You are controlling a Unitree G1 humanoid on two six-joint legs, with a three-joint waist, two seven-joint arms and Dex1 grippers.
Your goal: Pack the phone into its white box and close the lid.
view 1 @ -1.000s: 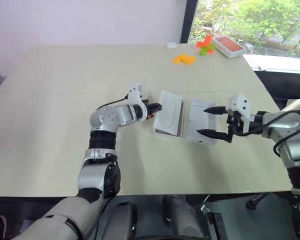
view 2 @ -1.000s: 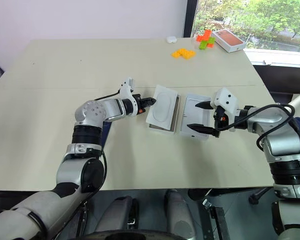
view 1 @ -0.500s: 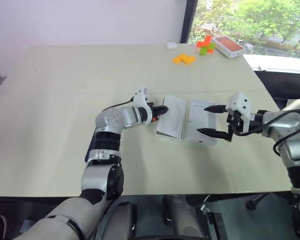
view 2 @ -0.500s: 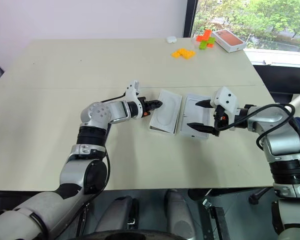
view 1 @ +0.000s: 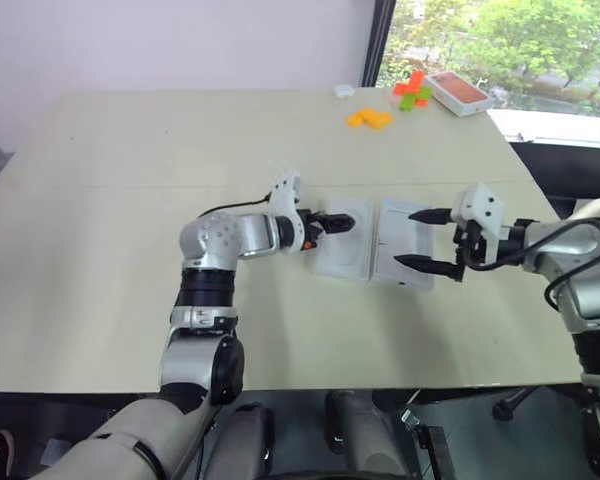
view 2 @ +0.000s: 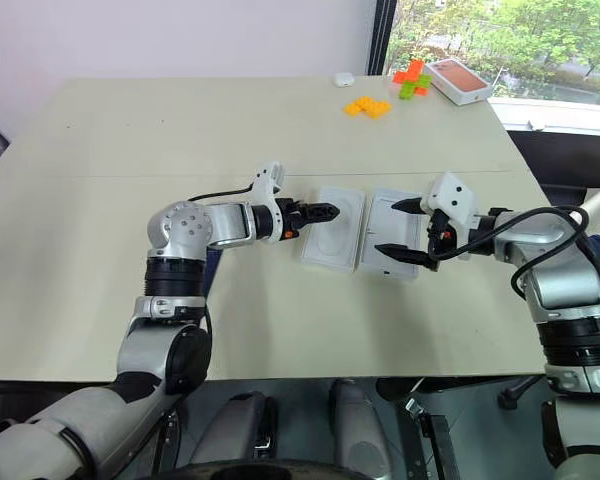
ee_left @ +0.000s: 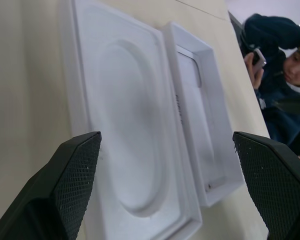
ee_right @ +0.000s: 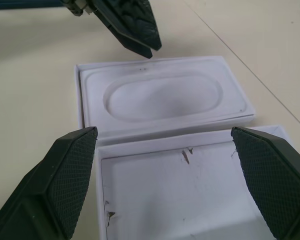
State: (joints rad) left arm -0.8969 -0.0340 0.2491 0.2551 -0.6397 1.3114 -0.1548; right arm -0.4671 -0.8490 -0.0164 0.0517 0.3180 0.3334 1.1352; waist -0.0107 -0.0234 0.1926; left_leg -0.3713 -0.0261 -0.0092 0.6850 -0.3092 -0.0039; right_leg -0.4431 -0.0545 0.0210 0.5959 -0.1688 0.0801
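Observation:
The white box (view 1: 323, 266) lies flat at mid-table, and a white insert with an oval recess (view 1: 348, 245) sits inside its rim. The phone is hidden. Right beside the box lies the lid (view 1: 392, 240), inside up, with a few small dark marks (ee_right: 185, 155). My left gripper (view 2: 332, 211) hovers open just above the box's left edge, with nothing between its fingers (ee_left: 65, 190). My right gripper (view 1: 421, 240) stands open over the lid's right side, one finger at each long end and apart from it.
Far back right are an orange-topped white box (view 1: 458, 92), coloured blocks (view 1: 411, 90), yellow-orange blocks (view 1: 368, 118) and a small white object (view 1: 342, 90). A person in dark clothes (ee_left: 275, 75) sits beyond the table's right edge.
The insert was tilted up in my left gripper's grip. It now lies flat in the box, and the left gripper has opened and moved a little further over the box. The right arm has not moved.

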